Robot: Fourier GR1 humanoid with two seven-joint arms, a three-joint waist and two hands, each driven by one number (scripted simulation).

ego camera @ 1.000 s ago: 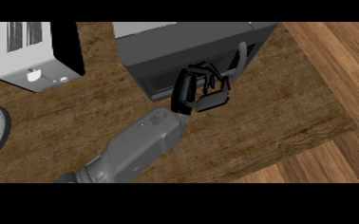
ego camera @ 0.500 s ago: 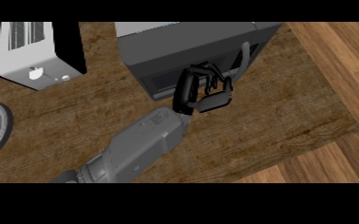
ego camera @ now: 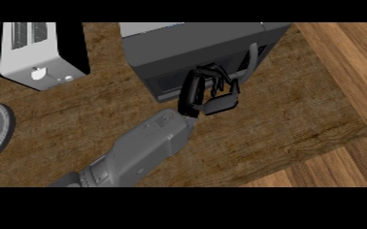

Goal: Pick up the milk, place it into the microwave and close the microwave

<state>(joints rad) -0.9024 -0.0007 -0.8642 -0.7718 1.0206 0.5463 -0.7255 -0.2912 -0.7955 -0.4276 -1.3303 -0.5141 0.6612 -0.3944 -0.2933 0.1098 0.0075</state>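
Observation:
The dark grey microwave [ego camera: 201, 43] stands at the back centre, and its door [ego camera: 168, 80] lies flat against the body. The door's vertical handle [ego camera: 251, 60] is at the right end. My left hand [ego camera: 192, 94] comes in from the lower left and is right in front of the door, palm turned to the right. Its fingers [ego camera: 215, 73] are curled, reach almost to the handle, and hold nothing that I can see. No milk shows anywhere in the head view. My right hand is out of sight.
A silver toaster [ego camera: 39, 53] stands at the back left. The rim of a plate [ego camera: 4, 126] shows at the left edge. The counter's edge [ego camera: 315, 148] runs slanting along the lower right, with wooden floor [ego camera: 344, 58] beyond it.
The whole view has shifted slightly to the right; my left hand has hardly moved along the microwave's front. Nothing else has moved.

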